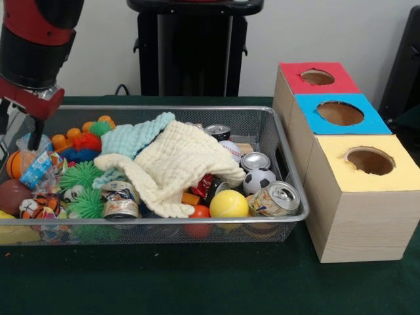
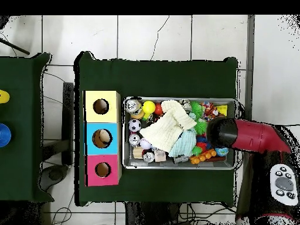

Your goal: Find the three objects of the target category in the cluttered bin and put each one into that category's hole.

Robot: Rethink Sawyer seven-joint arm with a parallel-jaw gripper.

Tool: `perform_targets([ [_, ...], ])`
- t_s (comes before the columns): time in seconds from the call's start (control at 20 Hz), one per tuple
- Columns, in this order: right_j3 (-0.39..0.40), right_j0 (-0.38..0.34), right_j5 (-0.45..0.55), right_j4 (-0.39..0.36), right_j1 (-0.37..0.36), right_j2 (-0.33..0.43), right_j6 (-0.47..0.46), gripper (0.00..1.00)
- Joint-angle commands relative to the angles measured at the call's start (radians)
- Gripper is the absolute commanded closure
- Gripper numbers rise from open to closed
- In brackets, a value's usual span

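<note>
A wire mesh bin (image 1: 289,157) (image 2: 179,166) holds mixed clutter. A cream cloth (image 1: 177,167) (image 2: 164,132) and a pale teal cloth (image 1: 134,138) (image 2: 186,143) cover its middle. Several drink cans show, among them one at the near right (image 1: 275,199) and one (image 1: 121,200) by the green spiky balls (image 1: 80,176). A yellow ball (image 1: 228,204), a soccer ball (image 1: 259,180) and a baseball (image 1: 230,151) lie on the right. My gripper (image 1: 26,128) hangs over the bin's left end, above a small basketball (image 1: 18,164). In the overhead view the arm (image 2: 221,132) hides it.
Three wooden boxes with round holes stand in a row right of the bin: red-topped (image 1: 315,77) (image 2: 102,170), blue-topped (image 1: 340,113) (image 2: 102,138), yellow-topped (image 1: 371,161) (image 2: 101,106). A second green table (image 2: 20,126) lies beyond them in the overhead view.
</note>
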Motion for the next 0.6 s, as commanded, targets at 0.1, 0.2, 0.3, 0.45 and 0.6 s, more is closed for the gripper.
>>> perform_targets([
  [0.1, 0.13, 0.011, -0.099, -0.041, 0.031, 0.025, 0.068, 0.0],
  [0.2, 0.137, 0.016, -0.116, -0.038, 0.037, 0.018, 0.083, 0.0],
  [0.3, 0.142, 0.02, -0.132, -0.036, 0.044, 0.014, 0.094, 0.0],
  [0.45, 0.147, 0.018, -0.164, -0.029, 0.065, 0.012, 0.109, 0.0],
  [0.6, 0.155, 0.024, -0.203, -0.026, 0.083, 0.003, 0.133, 0.0],
])
